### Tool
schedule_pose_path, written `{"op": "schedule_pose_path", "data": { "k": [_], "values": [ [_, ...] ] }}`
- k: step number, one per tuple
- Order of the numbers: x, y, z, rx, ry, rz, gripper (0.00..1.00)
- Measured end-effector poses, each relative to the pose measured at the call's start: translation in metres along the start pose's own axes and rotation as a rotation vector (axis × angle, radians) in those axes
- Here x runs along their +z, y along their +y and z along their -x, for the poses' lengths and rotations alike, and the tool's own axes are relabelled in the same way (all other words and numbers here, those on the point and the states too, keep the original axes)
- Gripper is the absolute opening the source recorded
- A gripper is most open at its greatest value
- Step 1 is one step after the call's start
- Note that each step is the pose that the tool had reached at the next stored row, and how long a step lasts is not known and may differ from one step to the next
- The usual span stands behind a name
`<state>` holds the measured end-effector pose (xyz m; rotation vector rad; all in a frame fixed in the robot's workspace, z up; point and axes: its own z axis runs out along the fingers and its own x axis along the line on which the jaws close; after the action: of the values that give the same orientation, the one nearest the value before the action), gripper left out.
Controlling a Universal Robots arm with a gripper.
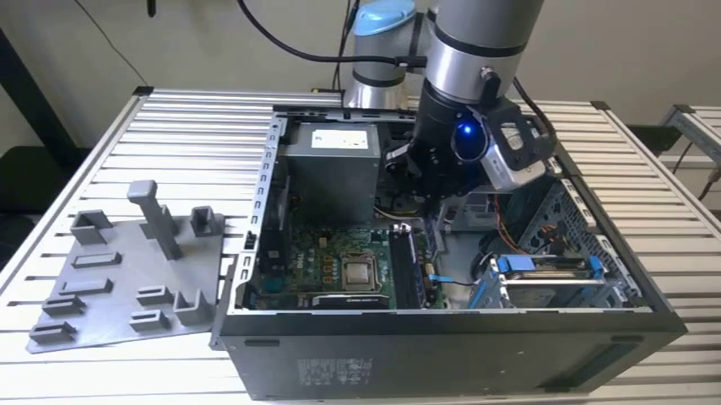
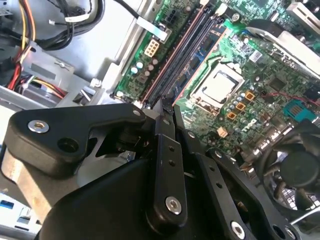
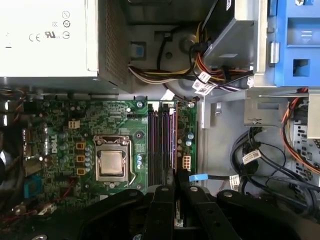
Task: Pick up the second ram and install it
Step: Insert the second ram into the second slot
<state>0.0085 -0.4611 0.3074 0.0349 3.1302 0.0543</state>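
In the exterior view, you see the arm reaching down into the open computer case (image 1: 474,325) at the centre of the frame. The gripper (image 1: 434,198) hangs just above the memory slots (image 1: 408,261) of the green motherboard (image 1: 327,266). The grey holder tray (image 1: 118,291) lies at the lower left, with the T-shaped post (image 1: 155,215) upright on it.

In the second wrist view, the black fingers (image 2: 165,125) are pressed close together at the middle of the frame, over the end of the slots (image 2: 182,50).

In the first wrist view, the fingers (image 3: 167,197) at the bottom centre clamp a thin green board edge, the second ram (image 3: 178,207), directly over the slots (image 3: 162,145), beside the CPU socket (image 3: 112,162).
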Motion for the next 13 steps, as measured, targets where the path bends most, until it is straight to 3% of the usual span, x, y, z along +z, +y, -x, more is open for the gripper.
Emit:
{"op": "schedule_pose_path", "data": {
  "k": [4,13],
  "values": [
    [0.0033,-0.0022,-0.004,0.0,-0.0001,0.0,0.14],
    [0.0192,-0.0046,-0.0111,0.0,0.0,0.0,0.14]
  ]
}}
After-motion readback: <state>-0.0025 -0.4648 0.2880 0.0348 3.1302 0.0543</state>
